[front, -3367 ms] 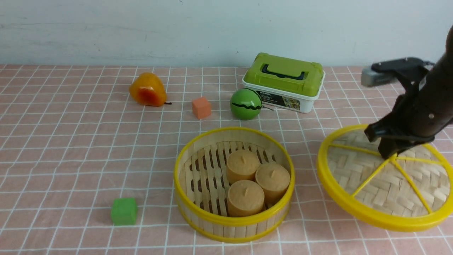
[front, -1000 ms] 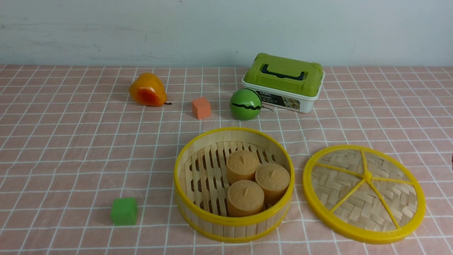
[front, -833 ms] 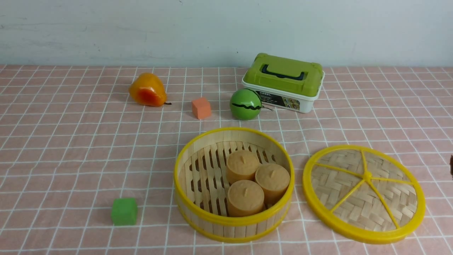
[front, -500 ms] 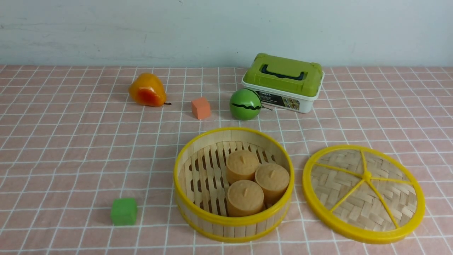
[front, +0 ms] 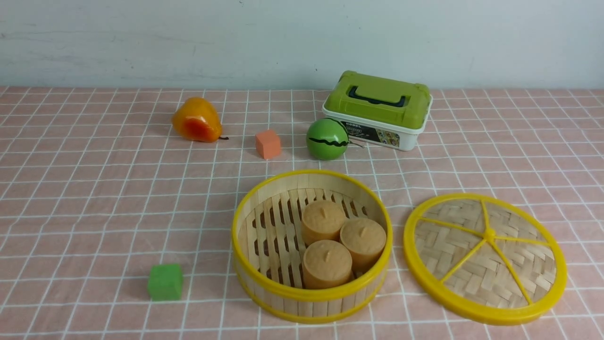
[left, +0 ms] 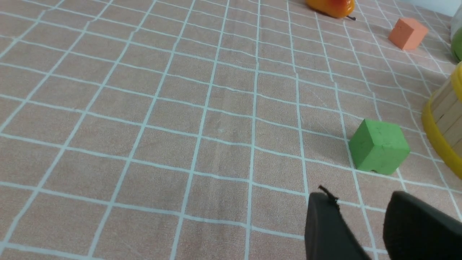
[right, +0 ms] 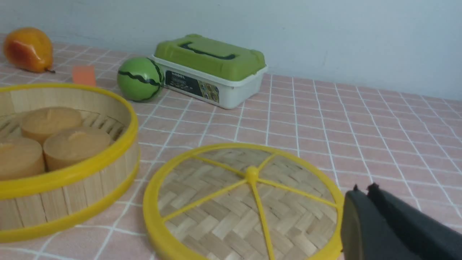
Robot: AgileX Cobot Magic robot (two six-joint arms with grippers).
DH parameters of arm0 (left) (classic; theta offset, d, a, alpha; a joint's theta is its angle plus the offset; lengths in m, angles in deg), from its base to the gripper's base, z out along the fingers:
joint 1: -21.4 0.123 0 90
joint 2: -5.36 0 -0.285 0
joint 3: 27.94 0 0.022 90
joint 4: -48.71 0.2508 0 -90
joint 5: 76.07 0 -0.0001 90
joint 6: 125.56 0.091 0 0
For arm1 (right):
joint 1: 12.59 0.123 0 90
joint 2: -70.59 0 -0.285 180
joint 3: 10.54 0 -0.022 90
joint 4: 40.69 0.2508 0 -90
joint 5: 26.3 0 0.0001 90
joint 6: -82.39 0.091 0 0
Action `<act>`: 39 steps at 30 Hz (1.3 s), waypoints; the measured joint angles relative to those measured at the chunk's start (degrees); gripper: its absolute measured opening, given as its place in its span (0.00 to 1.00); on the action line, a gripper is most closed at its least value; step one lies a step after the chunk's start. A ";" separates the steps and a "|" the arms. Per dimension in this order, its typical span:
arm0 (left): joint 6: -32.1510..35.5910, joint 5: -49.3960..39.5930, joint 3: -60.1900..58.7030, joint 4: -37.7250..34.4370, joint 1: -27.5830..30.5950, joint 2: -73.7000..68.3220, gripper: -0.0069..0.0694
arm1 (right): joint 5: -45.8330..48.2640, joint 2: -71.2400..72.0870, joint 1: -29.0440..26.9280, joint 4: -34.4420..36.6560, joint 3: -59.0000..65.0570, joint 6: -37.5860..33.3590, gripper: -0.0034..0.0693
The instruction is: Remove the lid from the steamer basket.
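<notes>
Left gripper (left: 361,224) hangs low over the pink checked cloth (front: 94,198), fingers a little parted, nothing between them, green cube (left: 379,146) just beyond. Moving right: the steamer basket (front: 311,295) sits uncovered near centre, three tan cakes (front: 326,262) inside. Just right of it, apart, the lid (front: 486,257) lies flat on the cloth, off already by my reckoning. Right gripper (right: 362,191), pressed together and empty, is moving above the table, clearly the nearer arm. On the far white box (front: 377,134), the label reads something like "MODEL"; the rest is too small.
</notes>
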 joint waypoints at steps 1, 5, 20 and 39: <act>0.00 0.00 0.00 0.00 0.00 0.00 0.40 | 2.14 2.83 -1.61 -1.53 1.18 3.64 0.04; 0.00 0.00 0.00 0.00 0.00 0.00 0.40 | 11.17 7.72 -5.51 -7.04 1.44 14.17 0.03; 0.00 0.00 0.00 0.00 0.00 0.00 0.40 | 19.40 8.11 -4.77 -13.02 1.02 23.55 0.01; 0.00 0.00 0.00 0.00 0.00 0.00 0.40 | 19.63 8.11 -4.77 -12.85 0.96 22.78 0.02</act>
